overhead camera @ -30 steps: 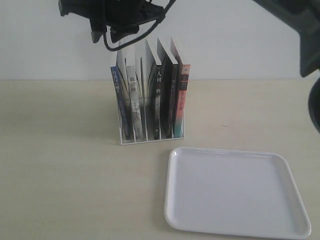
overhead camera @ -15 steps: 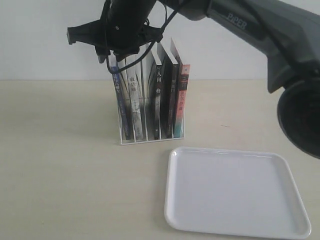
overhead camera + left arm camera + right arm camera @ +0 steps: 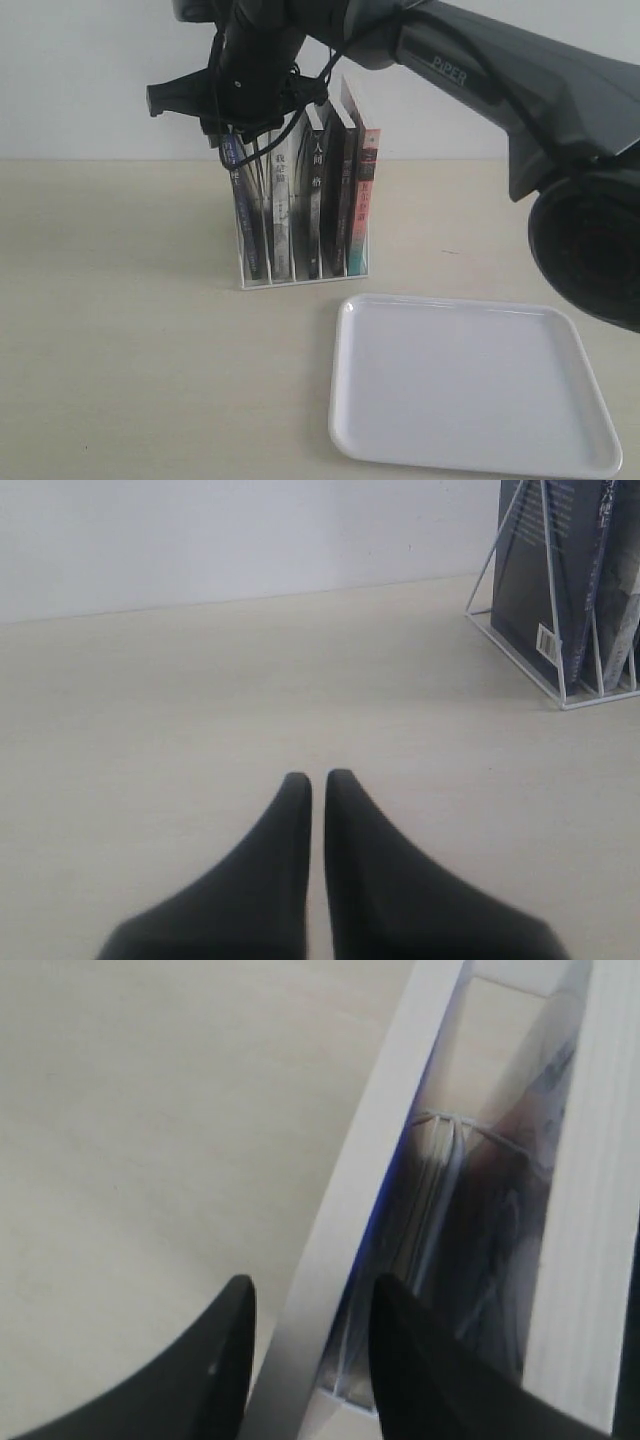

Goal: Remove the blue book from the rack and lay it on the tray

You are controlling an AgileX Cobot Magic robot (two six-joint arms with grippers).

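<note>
The blue book (image 3: 245, 225) stood upright in the end slot of the rack (image 3: 300, 278), at the 9 o'clock end of the row in the exterior view, beside a pale-spined book (image 3: 283, 215) and darker ones (image 3: 318, 215) further toward 3 o'clock. The tray (image 3: 470, 390) lay flat on the table (image 3: 150, 730), at about 5 o'clock from the rack and apart from it.

The right gripper (image 3: 312, 1295) had reached across and sat over the book's top edge. Its jaws were parted and straddled the white page edge, with the thin blue line of the cover showing beside it. No pinch was made yet, as far as the wrist view showed. The left gripper (image 3: 318, 777) hung low over bare table, with its fingers drawn almost together and nothing between them.

The book looked thin and light, probably a paperback that would flex if held by one corner. Its cover was likely smooth, so a shallow pinch could slip. A hold set well down from the top edge, across cover and pages together, seemed best. It would then need a straight lift, so that the wire dividers did not snag it or drag the neighbouring book along.
</note>
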